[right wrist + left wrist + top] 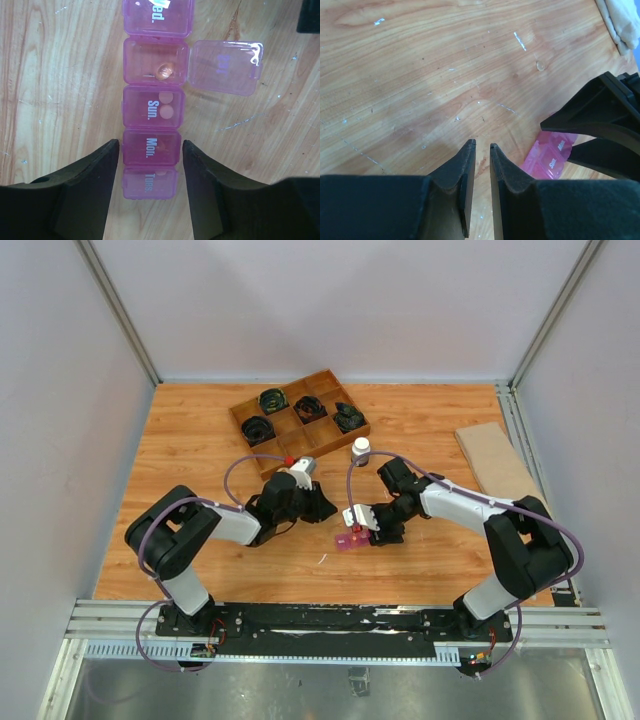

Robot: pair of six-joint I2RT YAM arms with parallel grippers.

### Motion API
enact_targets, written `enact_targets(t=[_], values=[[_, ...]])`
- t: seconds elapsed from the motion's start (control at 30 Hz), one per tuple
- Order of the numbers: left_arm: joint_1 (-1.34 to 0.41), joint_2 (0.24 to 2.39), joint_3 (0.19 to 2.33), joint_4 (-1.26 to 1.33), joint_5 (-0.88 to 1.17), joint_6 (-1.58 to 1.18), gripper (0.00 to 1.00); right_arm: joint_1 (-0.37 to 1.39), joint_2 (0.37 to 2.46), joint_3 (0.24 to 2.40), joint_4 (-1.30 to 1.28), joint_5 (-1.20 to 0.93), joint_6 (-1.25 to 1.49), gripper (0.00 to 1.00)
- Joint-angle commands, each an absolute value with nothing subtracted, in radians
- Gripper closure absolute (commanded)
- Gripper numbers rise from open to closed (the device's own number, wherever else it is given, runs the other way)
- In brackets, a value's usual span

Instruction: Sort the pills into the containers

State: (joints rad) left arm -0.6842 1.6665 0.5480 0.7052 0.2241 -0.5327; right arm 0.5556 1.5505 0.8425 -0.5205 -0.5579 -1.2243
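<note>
Containers (150,107): one compartment lies open, holding a pill (164,71).

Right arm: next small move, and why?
Probably close the right gripper on the strip to steady it. The gripper is open and straddles the strip. One pill lies in the open cell, whose lid is flipped out sideways, so that lid likely needs shutting next.
</note>
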Motion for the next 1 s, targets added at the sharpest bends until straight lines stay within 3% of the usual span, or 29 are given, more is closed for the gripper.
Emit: enact_targets(t=[0.0,0.6,0.97], values=[[-0.696,1.714,0.581,0.763,0.237,-0.552,0.78,0.572,1.554,0.844,-0.517,-0.542,-1.217,0.47],[-0.764,1.717,0.586,0.810,0.339,-0.578,0.82,0.573,1.557,0.852,-0.517,-0.543,-1.197,0.59],[-0.833,1.679,0.543,0.809,0.352,-0.610,0.83,0.574,1.557,0.855,-0.514,-0.541,-1.184,0.61]])
